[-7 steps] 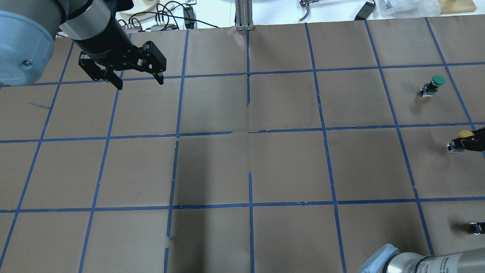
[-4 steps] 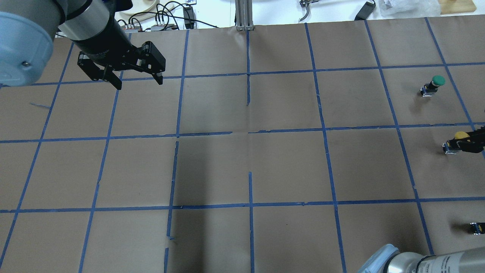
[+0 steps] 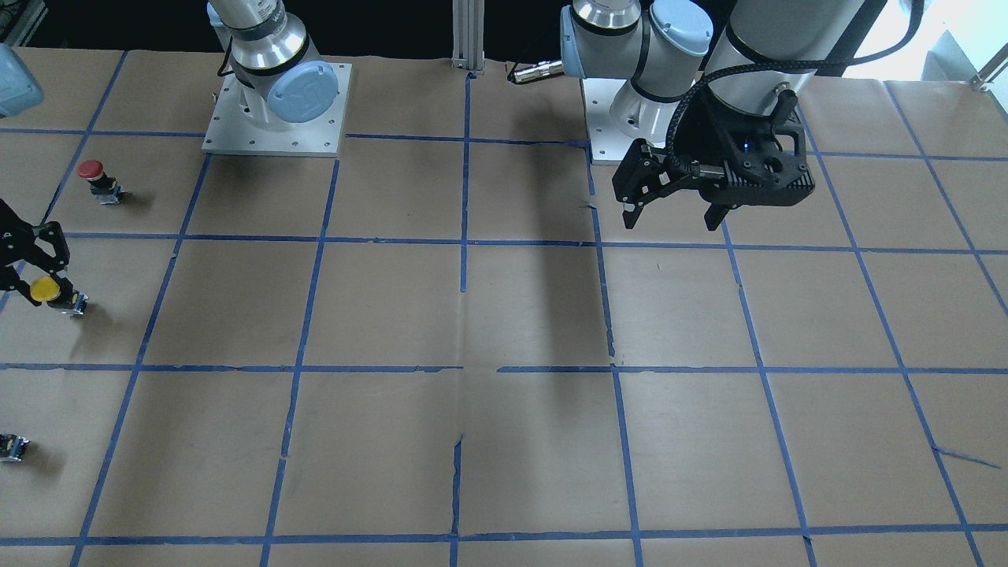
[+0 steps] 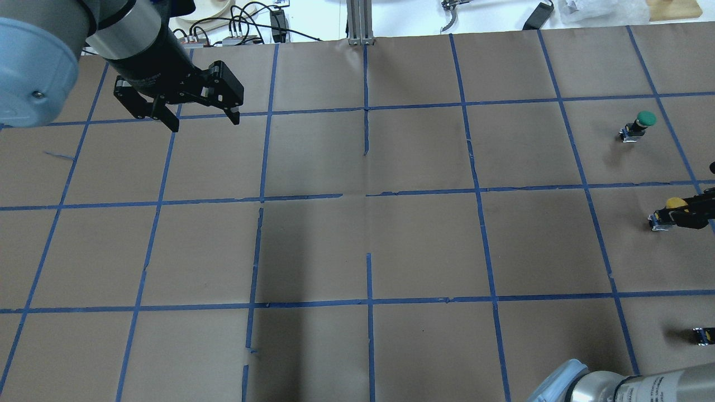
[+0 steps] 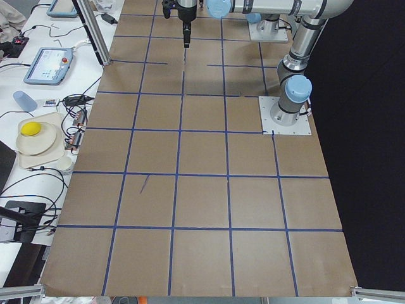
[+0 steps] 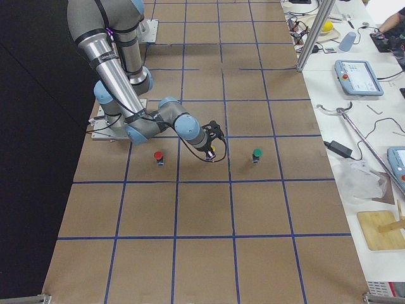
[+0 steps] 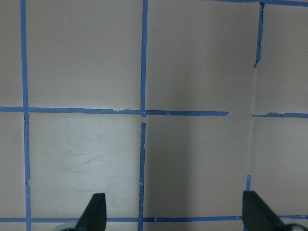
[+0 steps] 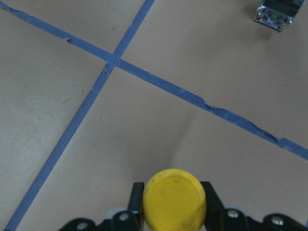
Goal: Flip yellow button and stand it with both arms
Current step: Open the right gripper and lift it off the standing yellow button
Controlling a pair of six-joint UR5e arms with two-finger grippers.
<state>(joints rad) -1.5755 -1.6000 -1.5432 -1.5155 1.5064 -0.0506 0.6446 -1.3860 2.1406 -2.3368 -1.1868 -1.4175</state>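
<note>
The yellow button point(image 4: 672, 203) is at the table's far right, its cap up and its grey base point(image 4: 658, 223) toward the table's middle. My right gripper point(image 4: 690, 215) is shut on its black body and holds it low over the paper. In the right wrist view the yellow cap point(image 8: 174, 198) sits between the two fingers point(image 8: 137, 197) and faces the camera. It also shows in the front-facing view point(image 3: 43, 290) and the right view point(image 6: 212, 151). My left gripper point(image 4: 205, 121) is open and empty, hanging above the far left of the table point(image 3: 669, 222), point(image 7: 173, 214).
A green-capped button point(image 4: 639, 124) stands beyond the yellow one. A red-capped button point(image 3: 96, 177) stands nearer the robot's base. In the top view its black-grey base shows near the right edge. Blue tape lines grid the brown paper point(image 4: 368, 245).
My right gripper has carried the yellow button a little to the left, toward the table's middle. The left arm has barely moved.
</note>
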